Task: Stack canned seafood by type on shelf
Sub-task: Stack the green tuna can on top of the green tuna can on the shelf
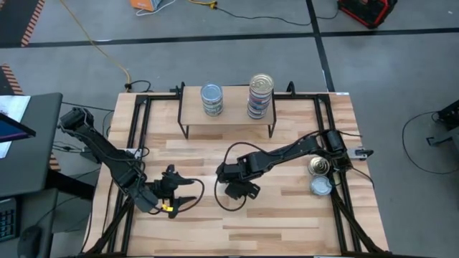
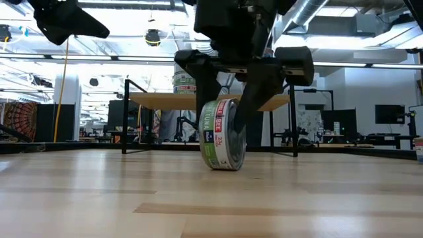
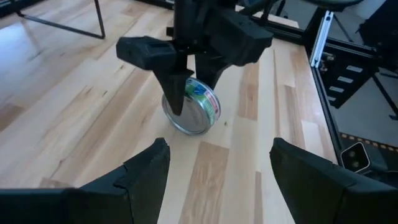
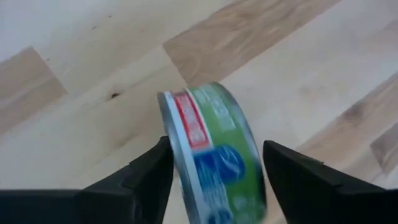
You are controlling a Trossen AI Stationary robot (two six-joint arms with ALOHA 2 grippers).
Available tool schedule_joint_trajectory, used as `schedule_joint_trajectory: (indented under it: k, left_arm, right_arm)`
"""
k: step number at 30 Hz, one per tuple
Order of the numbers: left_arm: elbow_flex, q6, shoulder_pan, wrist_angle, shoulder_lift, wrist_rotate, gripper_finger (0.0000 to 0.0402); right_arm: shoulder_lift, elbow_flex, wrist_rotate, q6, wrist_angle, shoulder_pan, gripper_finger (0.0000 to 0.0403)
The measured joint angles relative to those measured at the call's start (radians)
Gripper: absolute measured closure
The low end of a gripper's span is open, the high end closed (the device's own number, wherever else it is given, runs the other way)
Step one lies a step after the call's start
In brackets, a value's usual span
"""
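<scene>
Shiny tin on pale wood, matt black fingers around it.
The tin shows a bright metal rim and glossy green-and-red paper label; the table is smooth light wood planks; the right gripper looks dull black plastic; at twelve o'clock, the shelf has a wood top.

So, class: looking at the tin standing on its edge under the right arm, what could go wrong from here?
1. The tin stands on its rim between the right gripper jaws, which are not visibly clamped; it could roll away or tip flat.
2. The taller stack on the shelf could topple if a tin is set down off-centre.
</scene>
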Motion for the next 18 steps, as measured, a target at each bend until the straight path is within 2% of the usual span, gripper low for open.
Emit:
schedule_joint_trajectory:
  k: [4, 9, 14, 18]
  left_arm:
    - [0.0, -0.005, 0.0, -0.018, 0.0, -0.007, 0.0137]
    - [0.0, -0.001, 0.0, -0.024, 0.0, -0.026, 0.0137]
    - [0.0, 0.039, 0.001, -0.021, 0.0, -0.133, 0.0137]
    - [0.0, 0.146, 0.008, -0.022, -0.004, -0.268, 0.0137]
  right_arm:
    - [-0.007, 0.0, 0.0, 0.025, -0.019, -0.017, 0.0171]
    - [-0.007, 0.0, -0.004, 0.038, -0.056, -0.037, 0.0245]
    - [-0.006, 0.051, -0.023, 0.135, -0.137, -0.059, 0.025]
    - [-0.025, 0.147, -0.121, 0.226, -0.261, -0.096, 0.025]
